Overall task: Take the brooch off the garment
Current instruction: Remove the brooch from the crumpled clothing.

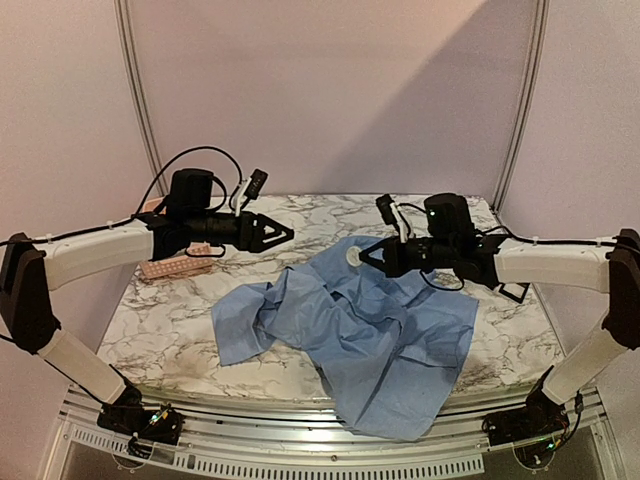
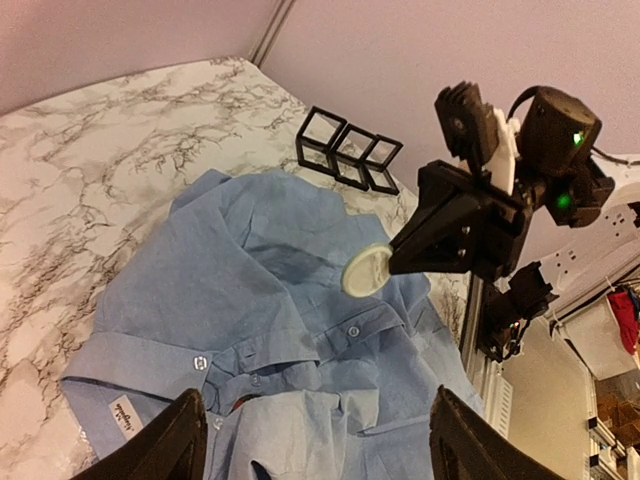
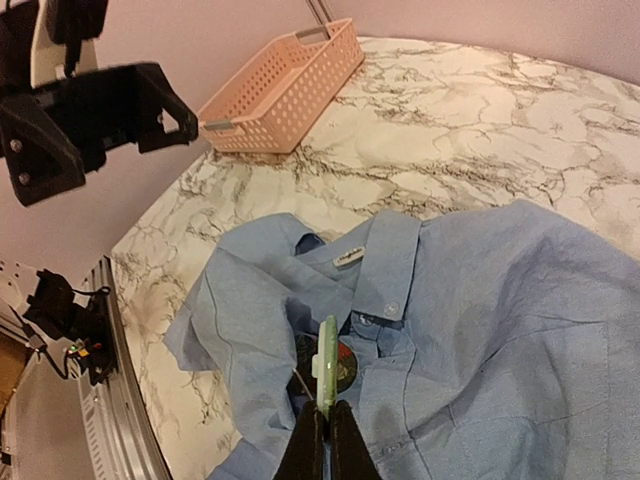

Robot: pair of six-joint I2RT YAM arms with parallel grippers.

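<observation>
Brooch (image 3: 327,352), a pale round disc, sits pinched edge-on in the closed tips of the right tool (image 3: 322,415), well above the blue garment (image 3: 500,300) spread below it on the marble surface (image 3: 480,120). The left tool (image 1: 288,233) hangs wide open and empty, well off to the side. The step in hand appears to be the carry away from the garment. Next comes putting the brooch down.

The garment (image 1: 370,330) is thin, matt blue cloth, softly creased. The worktop (image 1: 200,310) is smooth and marble-patterned, with a faint sheen. The basket (image 3: 285,85) at the far left is pink latticed plastic. The brooch (image 2: 365,270) looks like a smooth pale disc. The right fingers (image 3: 310,450) are matt black plastic.
</observation>
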